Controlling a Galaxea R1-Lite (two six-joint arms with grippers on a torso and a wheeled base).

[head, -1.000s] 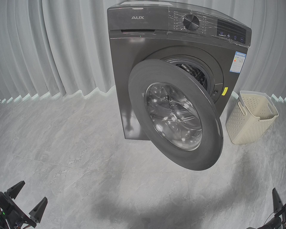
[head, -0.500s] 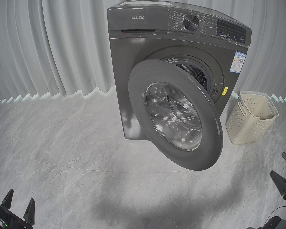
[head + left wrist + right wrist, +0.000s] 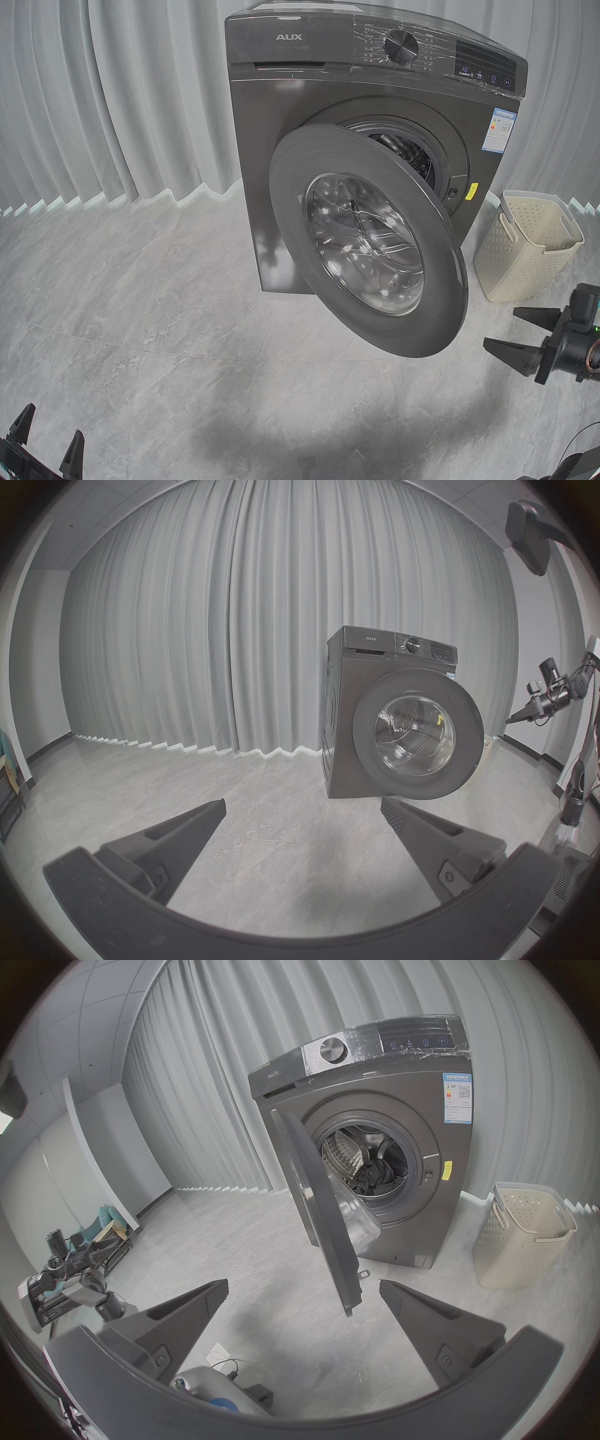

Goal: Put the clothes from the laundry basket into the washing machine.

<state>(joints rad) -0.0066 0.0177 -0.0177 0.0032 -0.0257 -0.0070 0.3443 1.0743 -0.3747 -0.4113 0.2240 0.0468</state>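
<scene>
The grey washing machine point(image 3: 375, 94) stands ahead with its round door point(image 3: 369, 240) swung open toward me. In the right wrist view a dark garment point(image 3: 372, 1177) lies inside the drum. A cream perforated laundry basket point(image 3: 525, 247) stands on the floor right of the machine; no clothes show in it. My right gripper point(image 3: 506, 331) is open and empty, raised at the right edge, below the basket and level with the door's lower rim. My left gripper point(image 3: 47, 431) is open and empty, low at the bottom left corner, far from the machine.
Grey tiled floor point(image 3: 156, 300) spreads wide in front of and left of the machine. Pale curtains point(image 3: 125, 94) hang behind it. The open door point(image 3: 319, 1210) juts out into the space between me and the drum opening.
My right gripper has moved forward from the bottom right corner and swung inward, now pointing left near the door. My left gripper has barely moved in the bottom left corner.
</scene>
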